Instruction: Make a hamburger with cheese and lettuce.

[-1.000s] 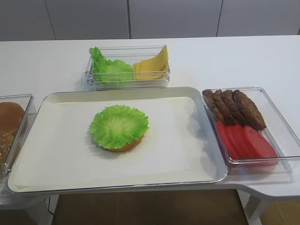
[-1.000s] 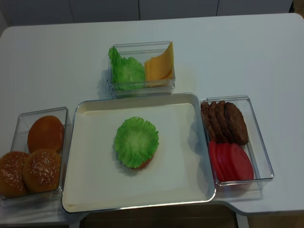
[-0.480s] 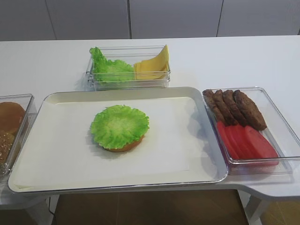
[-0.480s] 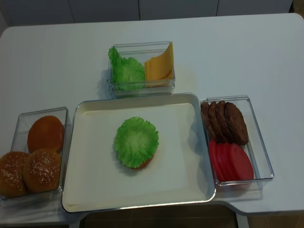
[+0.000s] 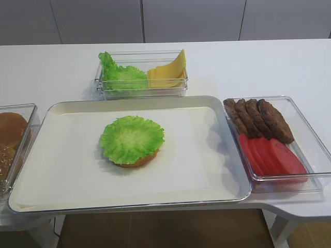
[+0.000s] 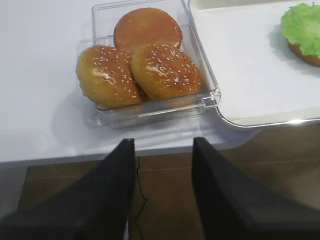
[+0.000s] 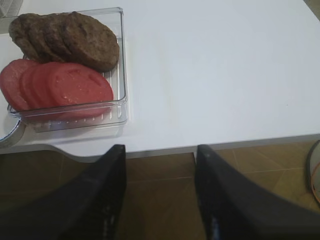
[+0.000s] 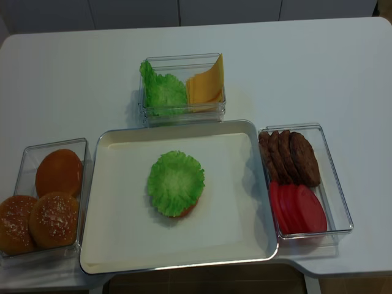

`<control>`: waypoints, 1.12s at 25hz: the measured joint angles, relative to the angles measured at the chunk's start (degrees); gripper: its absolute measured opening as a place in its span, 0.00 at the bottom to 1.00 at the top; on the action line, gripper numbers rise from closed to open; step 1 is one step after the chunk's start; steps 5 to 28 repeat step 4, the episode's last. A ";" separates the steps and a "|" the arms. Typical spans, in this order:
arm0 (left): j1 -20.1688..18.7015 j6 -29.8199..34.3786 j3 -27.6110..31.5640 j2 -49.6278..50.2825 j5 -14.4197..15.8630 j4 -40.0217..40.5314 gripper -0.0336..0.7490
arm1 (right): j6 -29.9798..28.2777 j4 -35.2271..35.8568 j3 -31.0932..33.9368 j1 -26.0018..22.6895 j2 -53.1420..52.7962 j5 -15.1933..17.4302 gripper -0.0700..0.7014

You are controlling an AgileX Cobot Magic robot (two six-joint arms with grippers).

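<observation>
With lettuce (image 5: 132,139) already on the hamburger (image 5: 135,159) mid-frame | cheese (image 5: 168,73) step due, upper-centre box | left gripper (image 6: 162,195), right gripper (image 7: 160,200): parted, empty.

A white surface (image 8: 343,67) fills most of both high views, its near edge rounded at the right corner. Behind its far edge stand pale grey cabinet panels (image 5: 191,20) split by vertical seams. Brown tiled floor (image 7: 160,170) shows below the near edge. Light is soft and even.
</observation>
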 joint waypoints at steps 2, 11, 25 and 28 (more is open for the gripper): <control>0.00 0.00 0.00 0.00 0.00 0.00 0.41 | 0.00 0.00 0.00 0.00 0.00 0.00 0.54; 0.00 0.00 0.00 0.00 0.00 0.00 0.41 | 0.00 0.00 0.00 0.00 0.00 0.00 0.54; 0.00 0.00 0.00 0.00 0.00 0.00 0.41 | 0.00 0.00 0.00 0.00 0.00 0.00 0.54; 0.00 0.00 0.00 0.00 0.00 0.00 0.41 | 0.00 0.00 0.00 0.00 0.00 0.00 0.54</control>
